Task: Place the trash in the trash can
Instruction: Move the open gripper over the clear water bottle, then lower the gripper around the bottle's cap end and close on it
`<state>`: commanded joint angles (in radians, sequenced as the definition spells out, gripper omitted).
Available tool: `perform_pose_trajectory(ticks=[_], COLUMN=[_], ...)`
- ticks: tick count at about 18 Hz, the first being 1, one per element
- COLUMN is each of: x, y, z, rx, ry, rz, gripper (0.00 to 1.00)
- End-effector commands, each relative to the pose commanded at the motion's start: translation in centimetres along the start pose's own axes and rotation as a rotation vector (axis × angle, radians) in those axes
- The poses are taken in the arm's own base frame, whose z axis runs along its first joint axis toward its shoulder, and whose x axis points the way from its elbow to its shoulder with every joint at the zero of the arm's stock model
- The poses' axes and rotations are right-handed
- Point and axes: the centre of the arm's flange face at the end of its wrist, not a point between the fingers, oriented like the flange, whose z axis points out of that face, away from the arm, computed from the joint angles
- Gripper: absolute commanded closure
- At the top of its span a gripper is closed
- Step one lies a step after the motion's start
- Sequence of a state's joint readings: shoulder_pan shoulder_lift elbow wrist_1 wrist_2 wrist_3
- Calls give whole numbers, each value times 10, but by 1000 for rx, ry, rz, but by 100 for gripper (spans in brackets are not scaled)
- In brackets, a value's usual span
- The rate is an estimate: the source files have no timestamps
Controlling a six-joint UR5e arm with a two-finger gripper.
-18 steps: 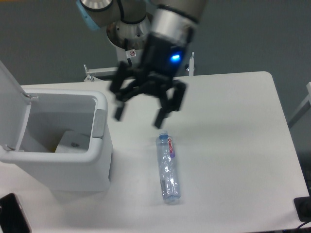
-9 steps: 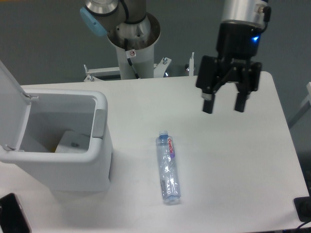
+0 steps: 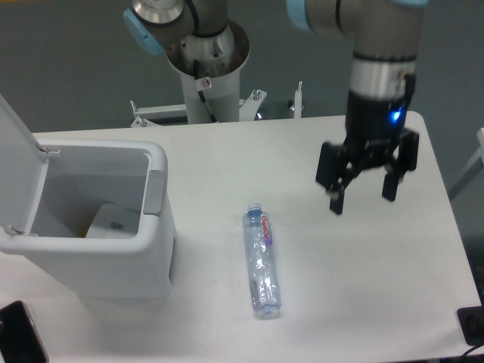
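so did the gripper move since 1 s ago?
Yes. The gripper went right, from above the bottle cap to near the table's right edge.

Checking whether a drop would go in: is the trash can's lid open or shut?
Open. The trash can has its lid swung up at the left, so the inside shows, with a white carton at the bottom.

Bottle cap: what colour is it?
Blue, on the bottle lying on the table, seen in the fixed camera view.
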<state>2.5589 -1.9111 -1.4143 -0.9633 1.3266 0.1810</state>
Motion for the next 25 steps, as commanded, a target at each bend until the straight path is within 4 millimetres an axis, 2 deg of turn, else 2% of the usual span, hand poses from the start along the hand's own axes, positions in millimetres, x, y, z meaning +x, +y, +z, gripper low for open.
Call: perform_pose_trajectory(ticks=[1, 5, 8, 9, 12, 14, 17, 25], x=[2, 14, 46, 57, 69, 82, 80, 75], y=[4, 16, 39, 43, 52, 66, 80, 84], z=[24, 100, 165, 179, 196, 213, 222, 242], rx=[-38, -149, -251, -268, -296, -335, -366, -357], ry=[-8, -9, 14, 23, 37, 38, 49, 35], rz=[5, 70, 157, 173, 227, 296, 357, 362], gripper=[0, 0, 0, 0, 0, 0, 0, 0])
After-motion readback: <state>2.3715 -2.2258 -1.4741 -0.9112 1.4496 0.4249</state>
